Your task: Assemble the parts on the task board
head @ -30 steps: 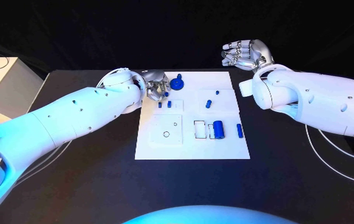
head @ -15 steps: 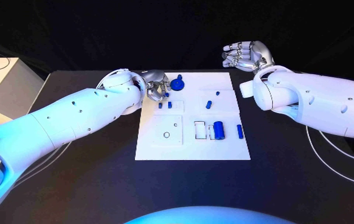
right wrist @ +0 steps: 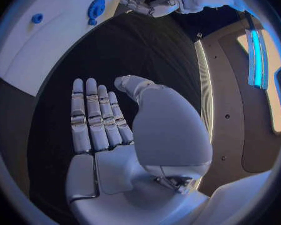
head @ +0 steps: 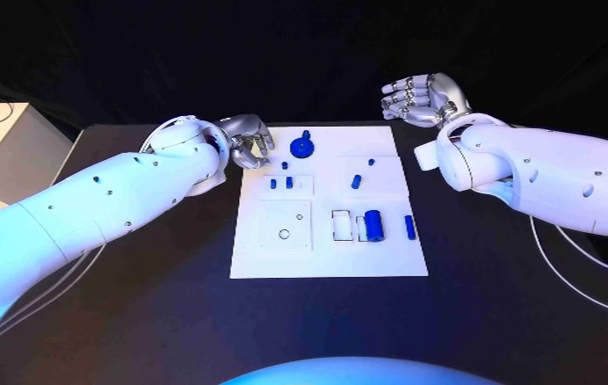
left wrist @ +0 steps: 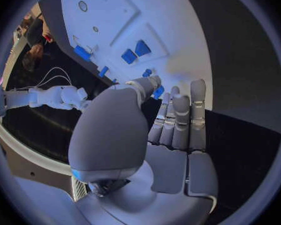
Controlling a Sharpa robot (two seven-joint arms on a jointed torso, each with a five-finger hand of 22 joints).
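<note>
We see a matt black table [head: 152,315] under a smooth white task board [head: 329,257]. The small blue parts [head: 375,223] look like plastic. The silver metallic-looking left hand [head: 246,139] shines faintly.

Blue parts [head: 374,223] on white task board [head: 329,257]

A black table [head: 152,315] is stretching across the lower part of the head view, its far edge running straight from side to side. Behind it a dark curtain [head: 254,33] is hanging and closing off the whole background. At the table's far left corner a white box-like piece [head: 16,143] is standing just beside it, and thin white cables [head: 542,257] are lying looped on the tabletop's right side.
</note>
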